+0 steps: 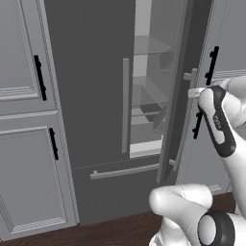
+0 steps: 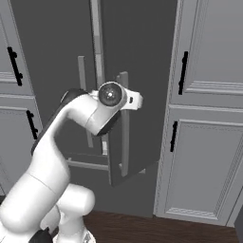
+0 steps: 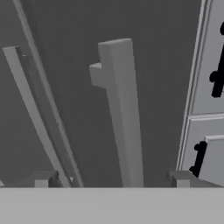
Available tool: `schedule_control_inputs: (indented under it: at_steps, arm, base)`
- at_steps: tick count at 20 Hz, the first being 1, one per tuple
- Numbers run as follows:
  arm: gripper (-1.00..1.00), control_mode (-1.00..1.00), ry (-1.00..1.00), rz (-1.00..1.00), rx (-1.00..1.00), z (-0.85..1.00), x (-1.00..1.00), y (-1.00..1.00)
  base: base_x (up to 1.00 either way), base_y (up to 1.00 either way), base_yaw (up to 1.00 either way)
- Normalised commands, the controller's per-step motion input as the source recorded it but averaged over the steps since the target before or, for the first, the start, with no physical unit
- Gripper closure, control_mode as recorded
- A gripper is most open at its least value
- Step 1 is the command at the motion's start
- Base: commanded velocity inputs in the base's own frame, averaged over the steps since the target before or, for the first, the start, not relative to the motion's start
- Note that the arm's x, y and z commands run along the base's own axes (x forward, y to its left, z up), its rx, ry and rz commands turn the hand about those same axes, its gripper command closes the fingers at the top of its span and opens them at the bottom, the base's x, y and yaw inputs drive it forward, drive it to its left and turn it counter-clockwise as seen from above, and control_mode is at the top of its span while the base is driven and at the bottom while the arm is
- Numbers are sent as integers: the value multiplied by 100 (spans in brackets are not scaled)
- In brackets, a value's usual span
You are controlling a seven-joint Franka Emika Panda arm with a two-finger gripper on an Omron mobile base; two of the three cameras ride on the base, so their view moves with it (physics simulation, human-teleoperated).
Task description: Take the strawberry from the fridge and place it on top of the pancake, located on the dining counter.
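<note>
Fridge [image 1: 91,96] stands with its right door [image 1: 180,110] swung part-way open; pale interior with glass shelves [image 1: 149,91] shows through the gap in the left base view. Left door shut. The gripper [image 3: 111,179] sits at the right door's bar handle [image 3: 122,118], jaws spread wide, one finger tip [image 3: 41,179] on each side of the bar and neither visibly pressing it; nothing is pinched. Judged from this: the door-opening step looks about done or close to it, with the handle let go. Everything else remains — reach inside, pick the strawberry, carry it to the dining counter, set it on the pancake. Early stage of the task. The strawberry cannot be made out: the shelves show some dark shapes low in the compartment [image 1: 153,113], but nothing red is distinguishable, too dim and narrow a slot to tell. If it lies in there, it is behind the door the gripper faces, on the far side of the panel, so the hand would need to come around the door's edge to reach it. The door gap looks narrow for the arm [image 2: 80,114]; it may need widening first. Light grey cabinets [image 2: 204,118] flank the fridge.
</note>
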Motion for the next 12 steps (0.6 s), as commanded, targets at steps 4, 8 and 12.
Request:
schedule_control_inputs:
  at_steps: [4,8,12]
  arm:
    - [-100,-100,5,-5,-30,9,0,87]
    - [-100,-100,5,-4,-32,0,9,89]
    - [-100,-100,5,-1,-31,0,22,81]
  base:
    - [0,0,0]
    - [0,0,0]
    - [0,0,0]
